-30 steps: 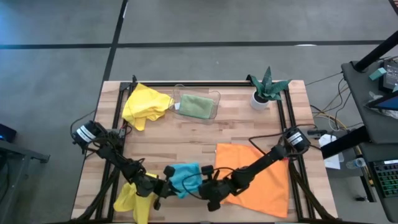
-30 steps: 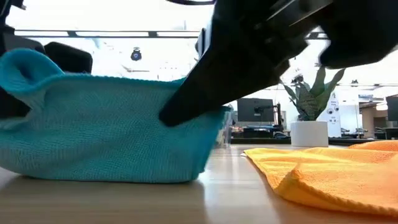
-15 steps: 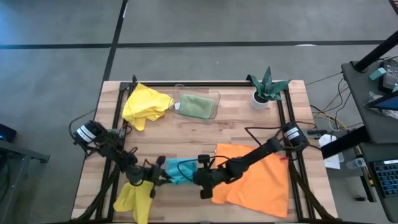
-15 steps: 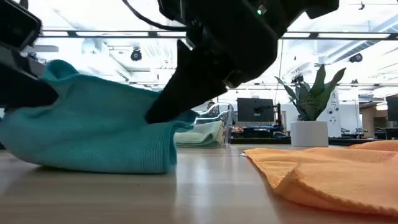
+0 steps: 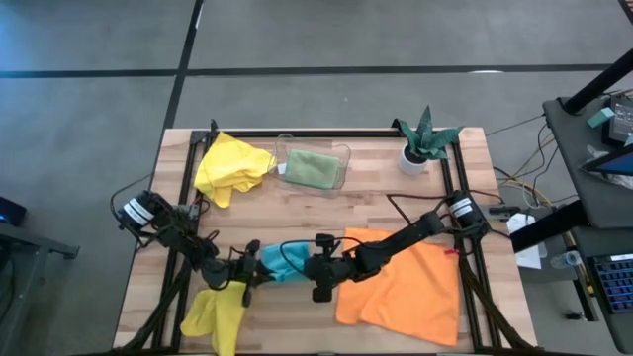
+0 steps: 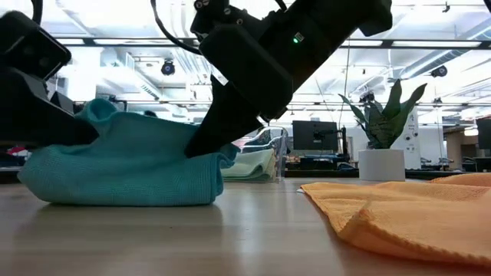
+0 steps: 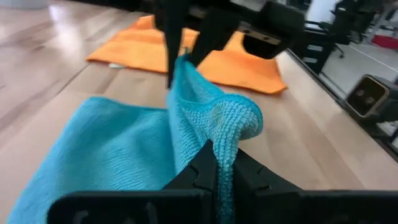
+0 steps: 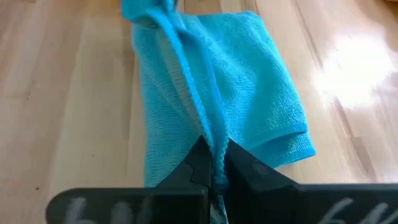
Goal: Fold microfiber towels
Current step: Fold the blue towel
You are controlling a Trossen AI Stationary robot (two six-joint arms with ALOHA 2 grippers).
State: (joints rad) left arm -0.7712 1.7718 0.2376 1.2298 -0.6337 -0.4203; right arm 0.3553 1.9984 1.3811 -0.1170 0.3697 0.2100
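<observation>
- Both arms: dark, near-black slender links, matte finish.
- Black cables loop loosely alongside each arm.
- Each arm base carries a round joint cap with a white face.
- Left tool and right tool: black angular fingers tapering to narrow tips.
- A small green indicator light shows on one arm's housing.
</observation>
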